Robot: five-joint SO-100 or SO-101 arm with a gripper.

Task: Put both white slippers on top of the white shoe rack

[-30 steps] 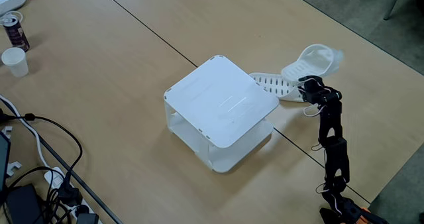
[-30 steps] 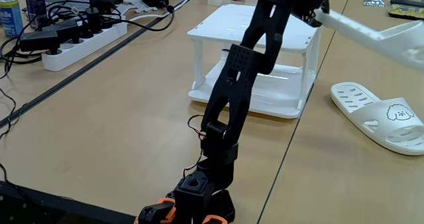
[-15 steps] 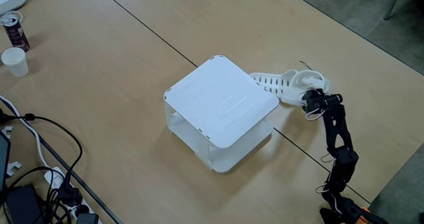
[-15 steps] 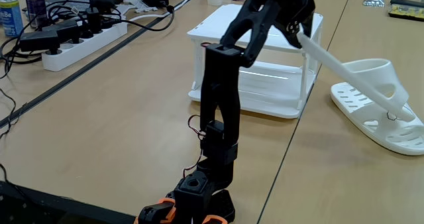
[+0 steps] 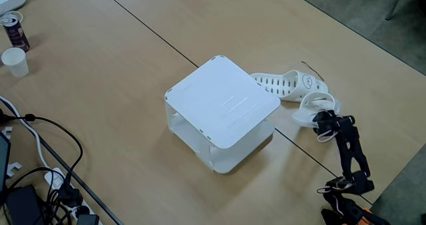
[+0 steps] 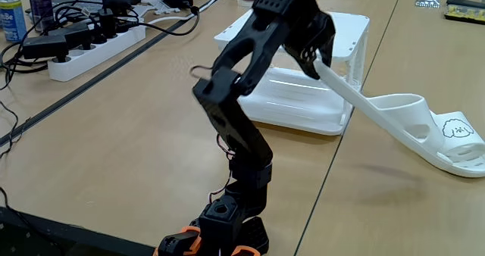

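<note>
Gripper (image 6: 317, 61), jaws pinching the heel of one slipper (image 6: 394, 113), tilted beside the rack (image 5: 223, 102); the other slipper (image 5: 286, 84) lies flat on open counter (image 5: 120, 58). Strap drawing: cartoon face.

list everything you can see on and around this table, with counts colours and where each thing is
slippers: 2, white; one lies flat on the table right of the rack, the other is held by its heel end, toe end low over the first
shoe rack: 1, white, mid-table, top bare
paper cup: 1, white, far left edge of the high fixed view
drinks cans: 1 dark beside the cup; 2 blue and 1 purple at the left edge of the low fixed view
power strip: 1, white, with black plugs and cables, left in the low fixed view
table: 1, light wood with dark seams
arm: 1, black, orange at its base
gripper: 1, black, shut on the raised slipper
</note>
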